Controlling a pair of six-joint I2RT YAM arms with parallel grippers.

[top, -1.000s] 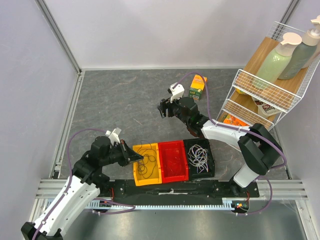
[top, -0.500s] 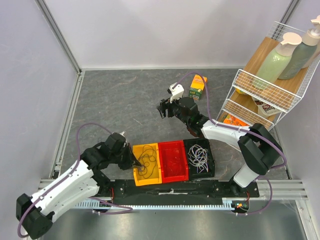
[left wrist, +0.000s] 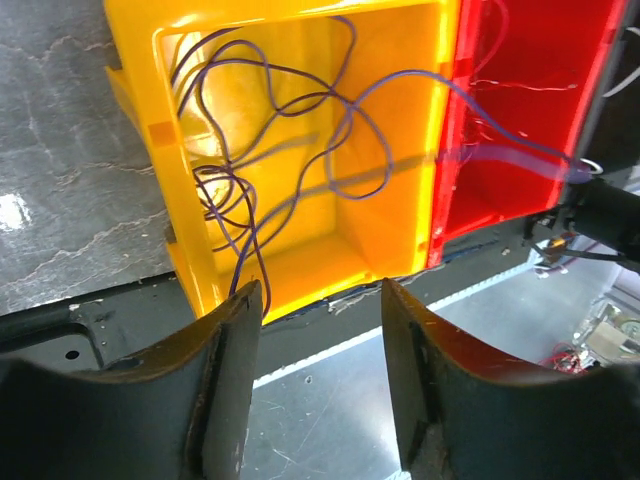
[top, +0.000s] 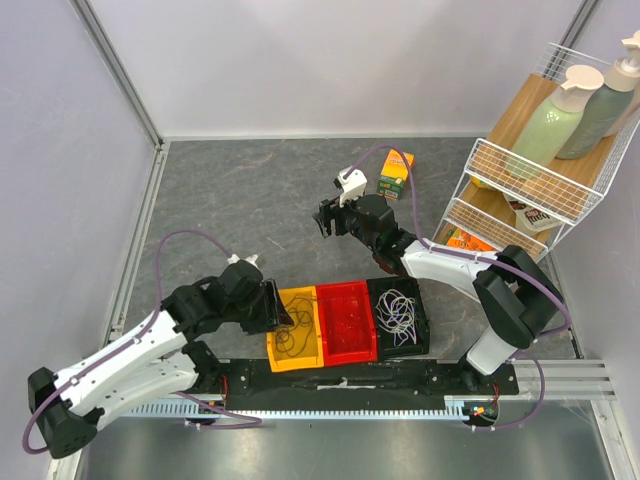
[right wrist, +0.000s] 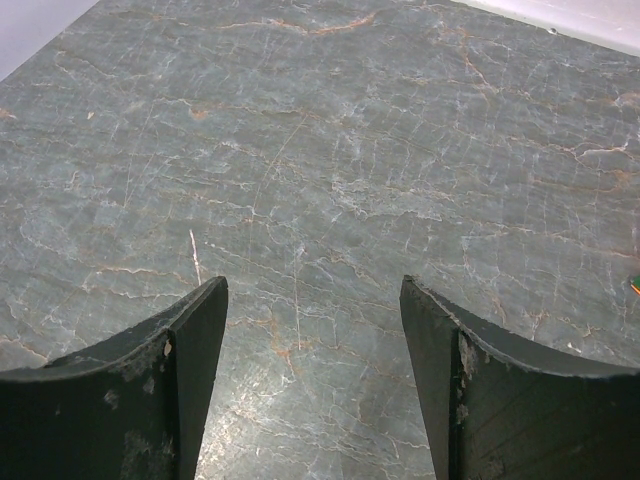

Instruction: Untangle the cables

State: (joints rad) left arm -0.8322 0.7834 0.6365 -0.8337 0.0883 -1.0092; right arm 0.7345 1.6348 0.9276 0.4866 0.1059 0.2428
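Hovering low over the left side of the yellow bin [top: 270, 356], the left gripper [top: 272, 305] has its jaws apart with nothing between them. The wrist view shows the left gripper [left wrist: 320, 295] framing the bin's near wall, one loose end of the purple cable [left wrist: 222, 190] running down beside its left finger; I cannot tell whether they touch.

That purple cable [top: 295, 325] lies coiled in loose loops inside the yellow bin [left wrist: 135, 60]. One strand arcs up over the divider toward the red bin [left wrist: 470, 200], and where it ends is out of view. So the sorting reads as well along but not tidy: a colour per bin, with this one straying.

The red bin [top: 347, 357] sits touching the yellow one. Thin strands in it are hard to make out against the red plastic. Next along, the black bin [top: 422, 320] holds a bundle of white cable [top: 397, 310].

Out past the bins, the right gripper [top: 327, 220] hangs over the bare grey surface [right wrist: 320, 120], well apart from any cable. Its wrist view shows the right gripper [right wrist: 312, 290] spread wide and empty, parked clear so the left arm has room to work.

Next, I'd judge, comes gathering that stray strand, which could easily snag on the divider.
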